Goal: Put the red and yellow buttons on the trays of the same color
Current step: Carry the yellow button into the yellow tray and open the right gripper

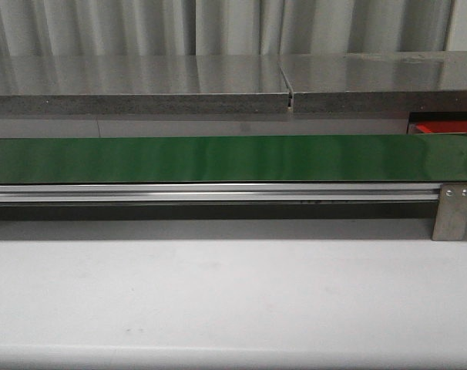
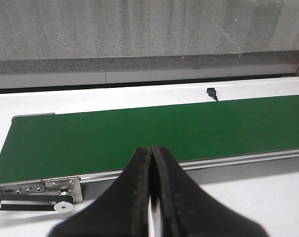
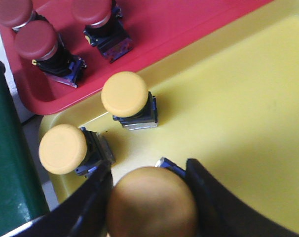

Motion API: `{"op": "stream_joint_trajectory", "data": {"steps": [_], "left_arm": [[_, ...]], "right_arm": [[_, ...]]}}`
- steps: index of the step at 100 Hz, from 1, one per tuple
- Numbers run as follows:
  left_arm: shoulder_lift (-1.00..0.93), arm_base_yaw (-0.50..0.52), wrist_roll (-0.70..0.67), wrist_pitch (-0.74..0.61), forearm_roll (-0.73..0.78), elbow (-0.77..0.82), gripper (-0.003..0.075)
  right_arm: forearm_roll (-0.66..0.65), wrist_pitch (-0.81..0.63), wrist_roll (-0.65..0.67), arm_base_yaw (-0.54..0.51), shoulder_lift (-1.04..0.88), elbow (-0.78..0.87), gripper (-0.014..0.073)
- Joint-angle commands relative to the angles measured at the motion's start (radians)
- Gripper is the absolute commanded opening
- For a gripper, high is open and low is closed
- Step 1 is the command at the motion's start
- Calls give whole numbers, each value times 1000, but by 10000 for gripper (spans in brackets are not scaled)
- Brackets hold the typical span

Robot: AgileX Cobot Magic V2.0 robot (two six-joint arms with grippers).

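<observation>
Green belt (image 1: 218,158) bare, right gripper (image 3: 152,197) clamped on yellow button (image 3: 152,207) over yellow tray (image 3: 238,108), left gripper (image 2: 150,168) closed empty.

Pale pleated curtain (image 1: 218,27), grey speckled counter (image 1: 141,85) behind green conveyor belt (image 1: 218,158), white table (image 1: 218,301)

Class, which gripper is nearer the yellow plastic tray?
Right. The right gripper holds a yellow button over the yellow plastic tray; the left gripper hangs by the green conveyor belt.

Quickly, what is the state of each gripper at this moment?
Left gripper: shut, holding nothing, above the green belt.
Right gripper: shut on a yellow button, over the yellow tray.
</observation>
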Motion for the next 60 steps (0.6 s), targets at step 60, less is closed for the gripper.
{"op": "stream_joint_trajectory", "data": {"steps": [60], "left_arm": [[4, -8, -9, -79, -12, -26, -20]], "right_arm": [[131, -169, -1, -9, 192, -22, 211]]}}
